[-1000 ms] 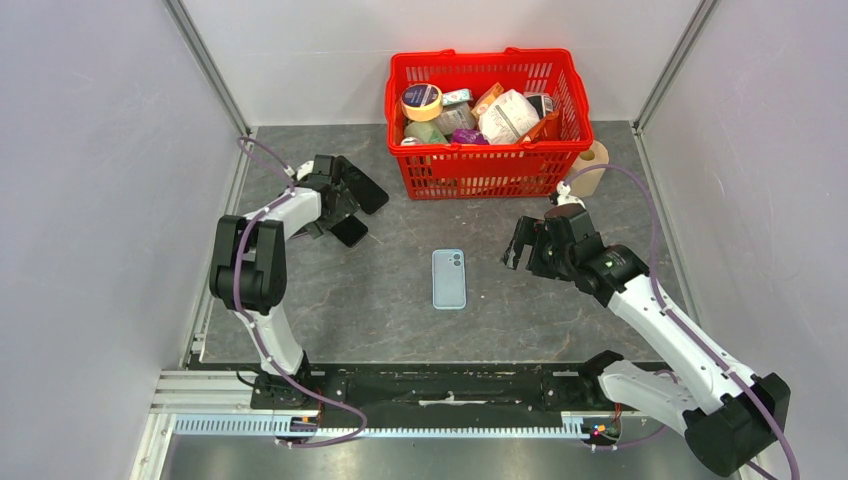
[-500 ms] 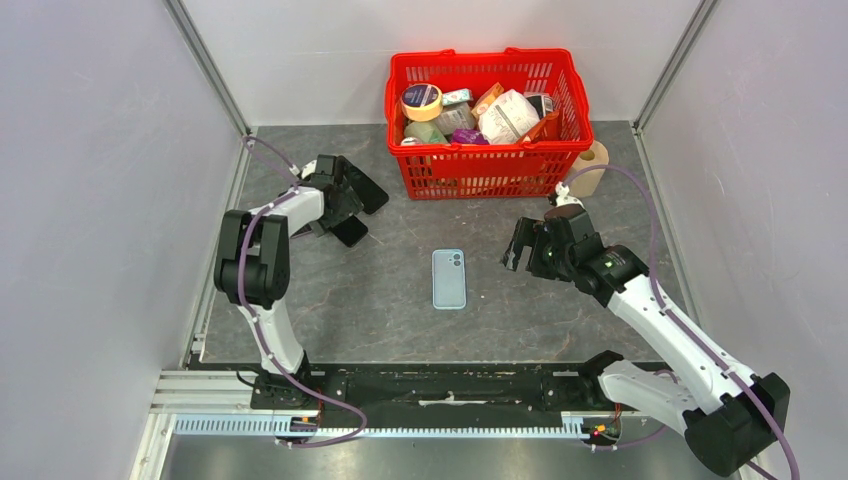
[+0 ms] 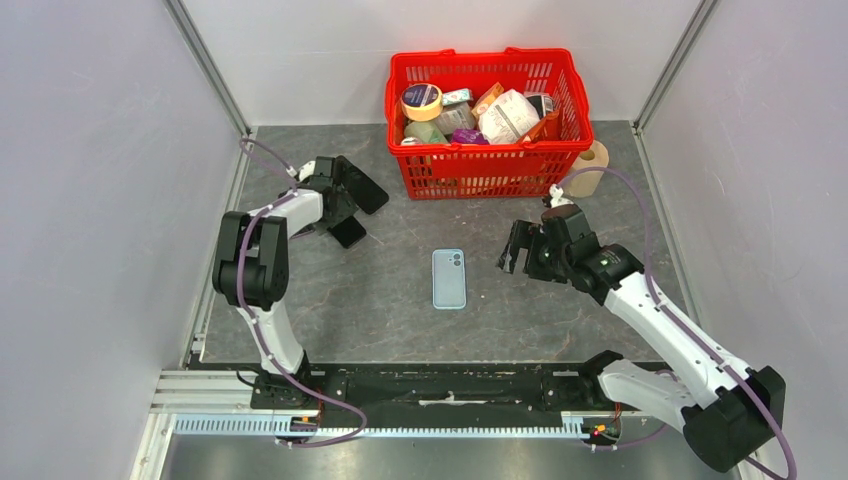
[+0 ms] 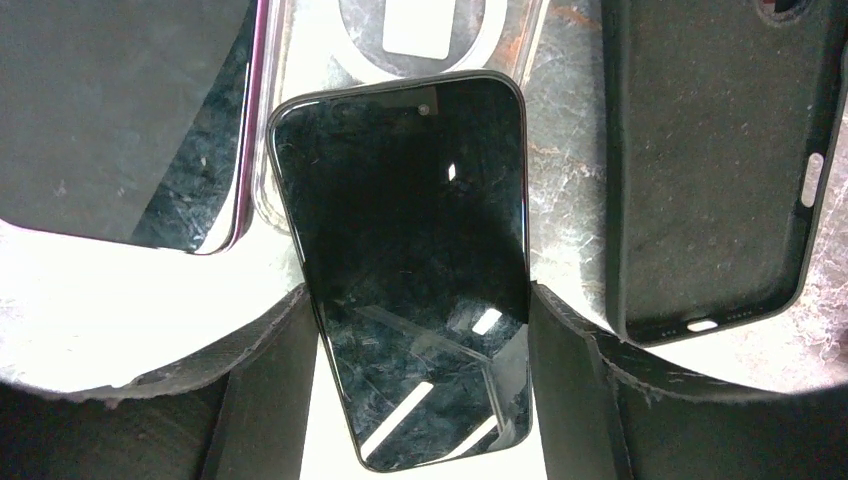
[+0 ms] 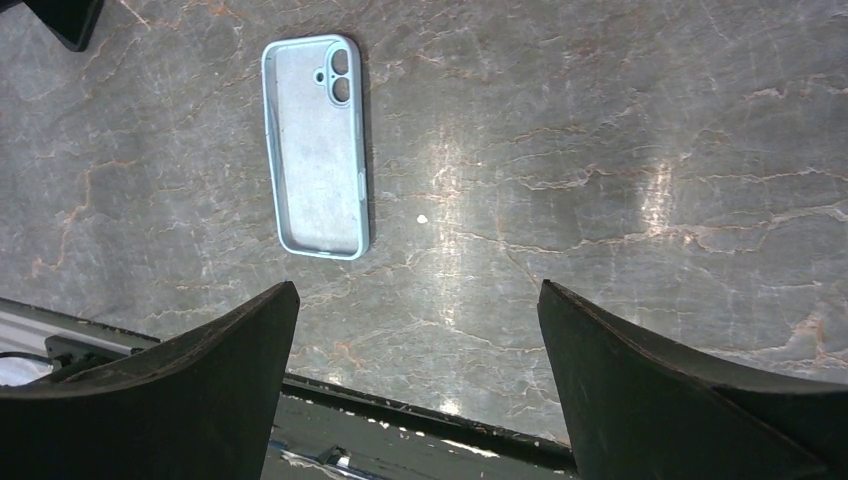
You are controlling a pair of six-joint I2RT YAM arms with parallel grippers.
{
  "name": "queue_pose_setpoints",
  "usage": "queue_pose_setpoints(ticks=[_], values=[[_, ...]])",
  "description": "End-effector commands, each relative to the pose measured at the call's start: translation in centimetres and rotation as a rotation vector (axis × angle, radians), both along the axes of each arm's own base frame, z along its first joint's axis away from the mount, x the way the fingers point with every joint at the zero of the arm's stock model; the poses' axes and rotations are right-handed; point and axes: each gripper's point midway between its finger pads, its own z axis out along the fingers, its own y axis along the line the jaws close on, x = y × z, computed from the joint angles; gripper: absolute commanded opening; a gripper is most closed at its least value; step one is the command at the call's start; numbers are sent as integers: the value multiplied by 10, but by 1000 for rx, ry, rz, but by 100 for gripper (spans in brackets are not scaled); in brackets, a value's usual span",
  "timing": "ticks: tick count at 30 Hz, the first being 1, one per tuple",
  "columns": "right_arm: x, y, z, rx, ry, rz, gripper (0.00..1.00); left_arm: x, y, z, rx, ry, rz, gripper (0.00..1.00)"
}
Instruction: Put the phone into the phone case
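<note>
Black phone [image 4: 410, 250] snug in left pincer [image 4: 420, 400]

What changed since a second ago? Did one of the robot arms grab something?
The left gripper narrowed its fingers around the black phone, one on each side; whether it grips yet is unclear. The right gripper edged slightly toward the middle, open as before. The blue case, the black case and the red basket stayed put.
</note>
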Motion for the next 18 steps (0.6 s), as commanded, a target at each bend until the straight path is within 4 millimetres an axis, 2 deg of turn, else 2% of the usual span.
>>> queue_pose_setpoints(ticks=[1, 10, 18], values=[[5, 13, 4, 49, -25, 51, 97, -28, -15, -6, -57, 33, -21, 35], [5, 45, 8, 180, -26, 164, 97, -69, -49, 10, -155, -13, -122, 30], [7, 75, 9, 309, -20, 267, 92, -104, -96, 21, -283, -56, -278, 29]])
